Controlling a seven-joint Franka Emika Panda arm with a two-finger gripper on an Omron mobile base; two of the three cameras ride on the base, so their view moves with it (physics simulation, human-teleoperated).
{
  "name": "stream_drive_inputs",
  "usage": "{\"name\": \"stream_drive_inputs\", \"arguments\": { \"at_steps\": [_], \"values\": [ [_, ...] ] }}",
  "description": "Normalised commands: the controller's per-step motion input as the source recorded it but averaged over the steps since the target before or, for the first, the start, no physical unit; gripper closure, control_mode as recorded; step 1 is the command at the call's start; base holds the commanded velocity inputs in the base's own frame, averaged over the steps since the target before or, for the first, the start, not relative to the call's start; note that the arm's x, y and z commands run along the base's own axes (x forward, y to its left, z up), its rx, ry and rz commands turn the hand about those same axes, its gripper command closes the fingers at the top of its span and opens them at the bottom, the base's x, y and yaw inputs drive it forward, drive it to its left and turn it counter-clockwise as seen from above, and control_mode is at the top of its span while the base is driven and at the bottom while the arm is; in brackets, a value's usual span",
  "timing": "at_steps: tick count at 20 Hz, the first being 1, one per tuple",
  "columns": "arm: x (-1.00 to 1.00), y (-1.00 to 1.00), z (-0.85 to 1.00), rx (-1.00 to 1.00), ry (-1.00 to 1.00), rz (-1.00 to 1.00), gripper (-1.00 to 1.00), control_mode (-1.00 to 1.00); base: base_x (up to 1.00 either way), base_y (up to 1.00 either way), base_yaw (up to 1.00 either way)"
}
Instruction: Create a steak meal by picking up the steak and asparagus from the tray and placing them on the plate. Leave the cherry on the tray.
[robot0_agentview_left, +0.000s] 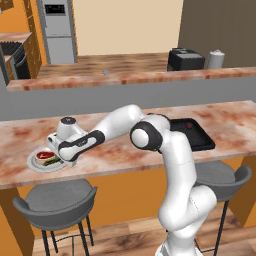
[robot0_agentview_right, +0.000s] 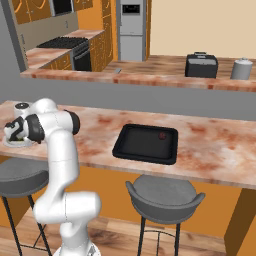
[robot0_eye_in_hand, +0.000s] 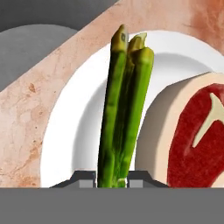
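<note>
Now my hand (robot0_eye_in_hand: 112, 180) sits low over the plate (robot0_eye_in_hand: 78, 131) at the left end of the worktop (robot0_agentview_left: 125, 150), fingers closed narrowly on the asparagus (robot0_eye_in_hand: 122, 109), which points out across the plate just beside the steak (robot0_eye_in_hand: 192, 135) already lying there. Well apart to the right, the tray (robot0_agentview_right: 145, 145) carries a small cherry (robot0_agentview_right: 161, 135).

A home kitchen: a marble-look bar counter (robot0_agentview_right: 210, 145) with grey stools (robot0_agentview_right: 164, 199) mid-frame, orange cabinets and a stove (robot0_agentview_right: 75, 47) upper left, a steel fridge (robot0_agentview_right: 131, 27) at top, a toaster (robot0_agentview_right: 201, 65) upper right.
</note>
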Motion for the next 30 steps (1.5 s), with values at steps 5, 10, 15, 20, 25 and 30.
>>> {"name": "stream_drive_inputs", "arguments": {
  "at_steps": [5,10,15,20,25,30],
  "values": [
    [0.25,0.21,0.0,-0.02,0.0,0.0,1.0,-1.0,0.0,0.0,0.0],
    [0.19,0.18,0.0,-0.02,0.0,0.0,1.0,-1.0,0.0,0.0,0.0],
    [0.02,0.04,0.0,-0.01,0.0,0.0,-1.0,-1.0,0.0,0.0,0.0],
    [-0.01,0.0,0.0,0.0,0.0,0.0,-1.0,-1.0,0.0,0.0,0.0],
    [-0.08,0.0,0.0,0.0,0.0,0.0,-1.0,-1.0,0.0,0.0,0.0],
    [-0.27,-0.12,0.16,0.0,-0.01,0.0,-1.0,-1.0,0.0,0.0,0.0]
  ]
}}
